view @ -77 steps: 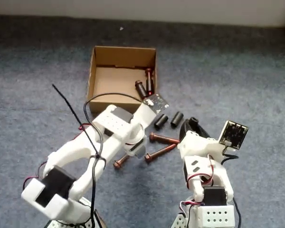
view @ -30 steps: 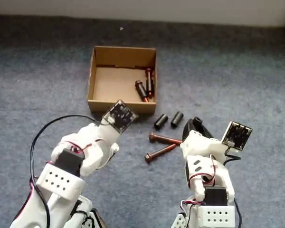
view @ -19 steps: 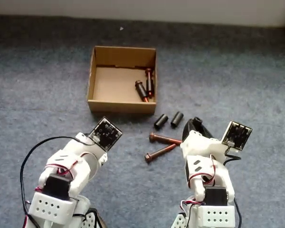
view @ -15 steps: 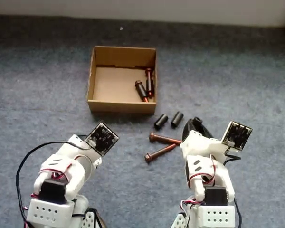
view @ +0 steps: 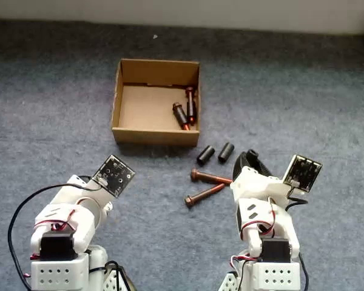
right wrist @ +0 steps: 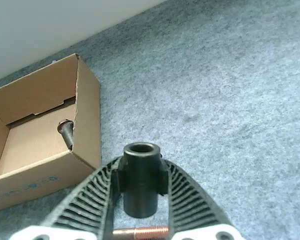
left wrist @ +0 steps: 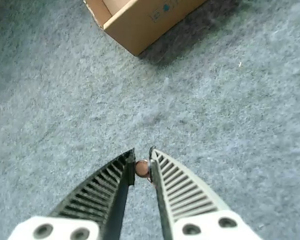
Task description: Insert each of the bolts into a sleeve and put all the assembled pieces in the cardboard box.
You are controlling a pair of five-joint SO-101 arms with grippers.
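The cardboard box (view: 156, 100) stands at the back with two assembled pieces (view: 185, 111) inside, at its right wall. On the carpet in front lie two black sleeves (view: 215, 153) and two copper bolts (view: 207, 185). My right gripper (view: 246, 160) sits just right of them, shut on a black sleeve (right wrist: 140, 177) held upright, hollow end showing; a threaded bolt (right wrist: 140, 232) lies beneath it. My left gripper (left wrist: 141, 151) hovers over bare carpet at the front left, shut on a bolt whose copper tip (left wrist: 141, 169) shows between the fingers. The box corner (left wrist: 140, 20) lies ahead of it.
Grey carpet covers the whole work area. A pale wall runs along the far edge behind the box (right wrist: 40, 150). Open carpet lies left of the box and between the two arm bases.
The left arm has drawn back from beside the box to the front left, taking one bolt off the carpet with it. The right arm has stayed still with its sleeve.
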